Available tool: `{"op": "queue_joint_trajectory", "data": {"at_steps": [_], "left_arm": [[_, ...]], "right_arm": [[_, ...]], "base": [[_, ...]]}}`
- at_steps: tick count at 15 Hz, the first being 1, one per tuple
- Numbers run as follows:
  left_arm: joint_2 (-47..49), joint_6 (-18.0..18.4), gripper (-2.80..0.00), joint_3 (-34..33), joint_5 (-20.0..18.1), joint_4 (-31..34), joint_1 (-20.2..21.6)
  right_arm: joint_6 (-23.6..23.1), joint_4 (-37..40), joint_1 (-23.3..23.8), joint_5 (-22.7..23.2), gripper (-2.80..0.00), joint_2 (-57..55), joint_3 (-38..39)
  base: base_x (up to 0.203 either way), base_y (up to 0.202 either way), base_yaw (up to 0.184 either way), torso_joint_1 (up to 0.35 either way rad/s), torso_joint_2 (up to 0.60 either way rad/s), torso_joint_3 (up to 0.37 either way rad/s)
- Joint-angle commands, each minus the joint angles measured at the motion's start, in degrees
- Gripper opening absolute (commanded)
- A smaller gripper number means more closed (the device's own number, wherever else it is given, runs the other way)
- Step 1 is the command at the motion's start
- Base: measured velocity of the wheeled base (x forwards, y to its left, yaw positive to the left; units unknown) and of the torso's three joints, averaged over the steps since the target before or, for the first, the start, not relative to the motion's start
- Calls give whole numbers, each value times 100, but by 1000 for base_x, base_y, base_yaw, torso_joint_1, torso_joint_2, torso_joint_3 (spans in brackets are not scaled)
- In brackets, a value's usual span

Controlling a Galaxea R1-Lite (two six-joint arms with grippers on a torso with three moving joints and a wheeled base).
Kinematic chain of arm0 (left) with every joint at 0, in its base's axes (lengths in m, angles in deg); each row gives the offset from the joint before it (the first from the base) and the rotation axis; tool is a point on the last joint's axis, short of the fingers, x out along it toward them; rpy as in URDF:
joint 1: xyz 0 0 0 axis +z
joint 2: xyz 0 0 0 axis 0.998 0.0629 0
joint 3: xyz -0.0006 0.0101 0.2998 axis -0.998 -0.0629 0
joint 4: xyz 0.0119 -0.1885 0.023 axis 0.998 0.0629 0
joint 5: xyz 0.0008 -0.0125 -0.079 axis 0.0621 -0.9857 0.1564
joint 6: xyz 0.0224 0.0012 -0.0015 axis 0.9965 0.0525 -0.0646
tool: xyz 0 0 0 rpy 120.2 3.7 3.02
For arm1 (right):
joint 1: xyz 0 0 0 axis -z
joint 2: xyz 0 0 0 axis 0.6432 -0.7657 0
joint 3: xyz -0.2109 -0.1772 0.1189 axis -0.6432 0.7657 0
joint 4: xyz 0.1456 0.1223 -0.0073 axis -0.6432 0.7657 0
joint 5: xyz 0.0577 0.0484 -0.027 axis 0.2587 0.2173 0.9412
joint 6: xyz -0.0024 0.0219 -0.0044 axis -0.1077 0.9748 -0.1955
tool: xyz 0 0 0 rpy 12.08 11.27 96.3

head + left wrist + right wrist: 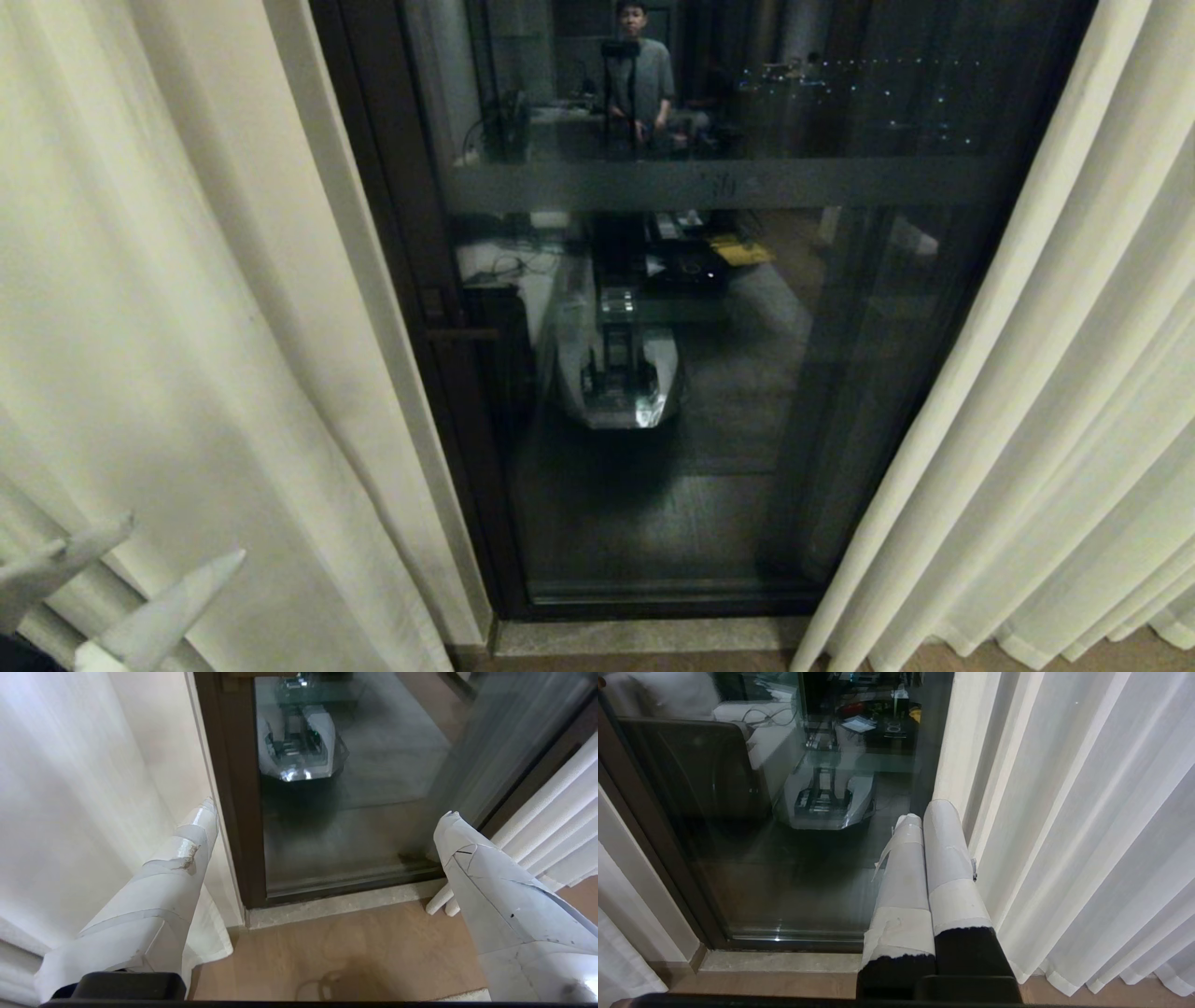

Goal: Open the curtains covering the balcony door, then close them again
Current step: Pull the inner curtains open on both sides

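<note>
We see the curtains (1055, 420) pulled to both sides, so the balcony door (709, 373) shows its dark glass in the middle. Our left gripper (121, 583) hangs low by the left panel, its jaws wide open and holding nothing. Our right gripper (927, 826) waits by the right panel, pressed shut and empty. We think the cloth is soft and light, so we should pinch a fold at its inner edge.

My left tool (327, 812) hangs spread wide, its taped white fingers (187, 844) empty, above the wooden floor (355, 942). Between them stands the balcony door (355, 788), its glass bare, with the curtains (65, 793) drawn back on both sides.
</note>
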Motion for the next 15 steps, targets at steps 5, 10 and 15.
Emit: {"op": "queue_joint_trajectory", "data": {"at_steps": [5,10,15], "left_arm": [[-635,-206,0,-120,-137,51,-10],[-1134,-174,-280,-363,31,55,-4],[-1641,-183,-280,-714,136,134,-4]], "right_arm": [[-3,-7,-2,-3,-280,-7,0],[-3,-7,-2,-3,-280,-7,0],[-3,2,-2,-3,-280,-7,0]], "base": [[0,0,0,0,0,0],[0,0,0,0,0,0],[0,0,0,0,0,0]]}}
